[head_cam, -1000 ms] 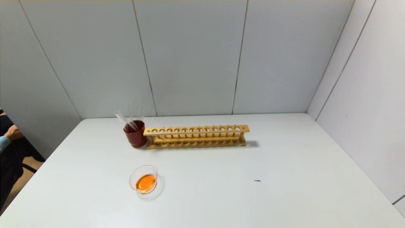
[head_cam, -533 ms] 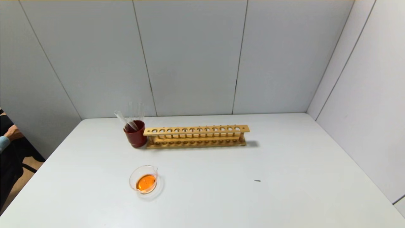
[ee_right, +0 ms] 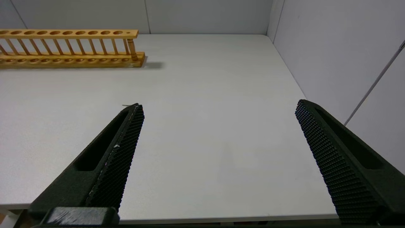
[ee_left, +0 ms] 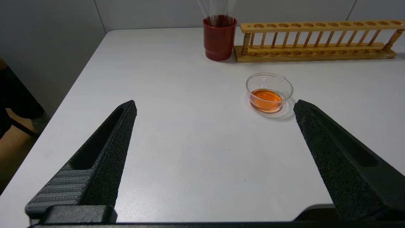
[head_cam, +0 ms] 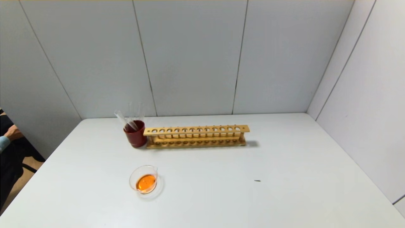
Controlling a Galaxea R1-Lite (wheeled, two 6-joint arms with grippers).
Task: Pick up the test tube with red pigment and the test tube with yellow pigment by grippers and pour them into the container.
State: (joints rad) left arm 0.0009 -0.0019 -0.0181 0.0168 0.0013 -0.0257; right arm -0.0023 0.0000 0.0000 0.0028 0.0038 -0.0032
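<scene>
- We see the glass dish (head_cam: 144,179) (holding orange liquid) near the wooden rack (head_cam: 196,136).
- Left gripper (ee_left: 215,106) and right gripper (ee_right: 218,106): fingers spread apart, empty.

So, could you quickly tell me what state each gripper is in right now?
Left gripper: open, holding nothing, above the table's near edge.
Right gripper: open, holding nothing, likewise.

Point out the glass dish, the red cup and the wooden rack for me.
glass dish (head_cam: 144,180): head view, on the orange liquid inside it.
red cup (head_cam: 136,138): head view, on its outer wall.
wooden rack (head_cam: 196,129): head view, on its top bar with the holes.
</scene>
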